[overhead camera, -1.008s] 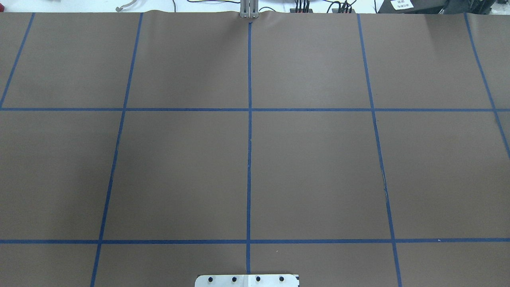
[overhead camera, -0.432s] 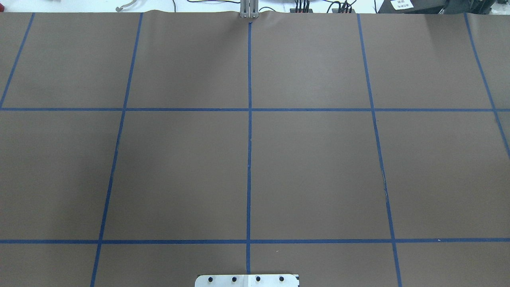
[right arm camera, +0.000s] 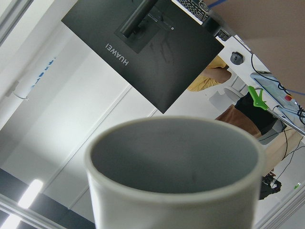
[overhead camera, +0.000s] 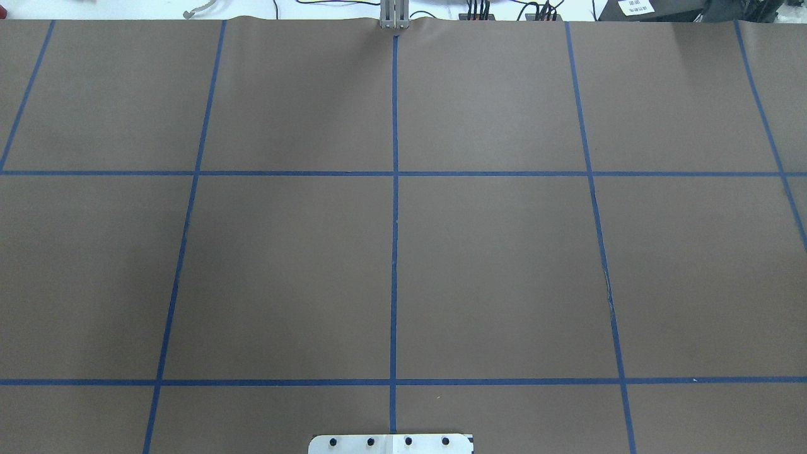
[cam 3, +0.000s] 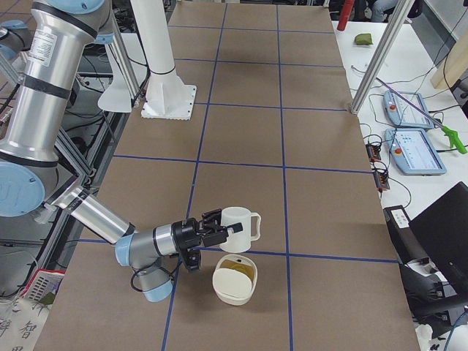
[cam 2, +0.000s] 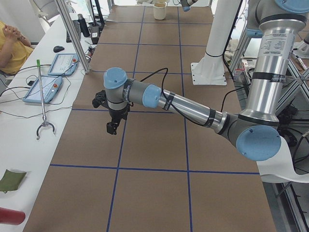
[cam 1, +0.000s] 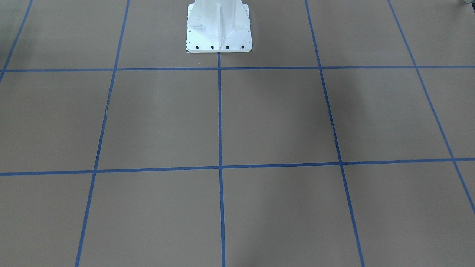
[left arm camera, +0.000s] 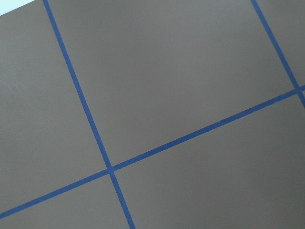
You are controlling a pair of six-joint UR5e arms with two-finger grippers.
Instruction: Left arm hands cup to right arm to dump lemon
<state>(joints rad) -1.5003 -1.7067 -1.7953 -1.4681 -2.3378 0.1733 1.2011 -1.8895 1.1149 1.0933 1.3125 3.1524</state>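
Nothing moved overhead; cup at right arm; monitor reads HUAWEI.

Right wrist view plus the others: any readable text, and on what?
"HUAWEI": back of the black monitor.
Sticker on right arm: too small to read.
Sticker on left arm: too small to read.
White label on black box, overhead view: blurred.

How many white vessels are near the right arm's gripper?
2. The cup is at the right gripper, above the table; the bowl stands on the table close below it. No other shows there.
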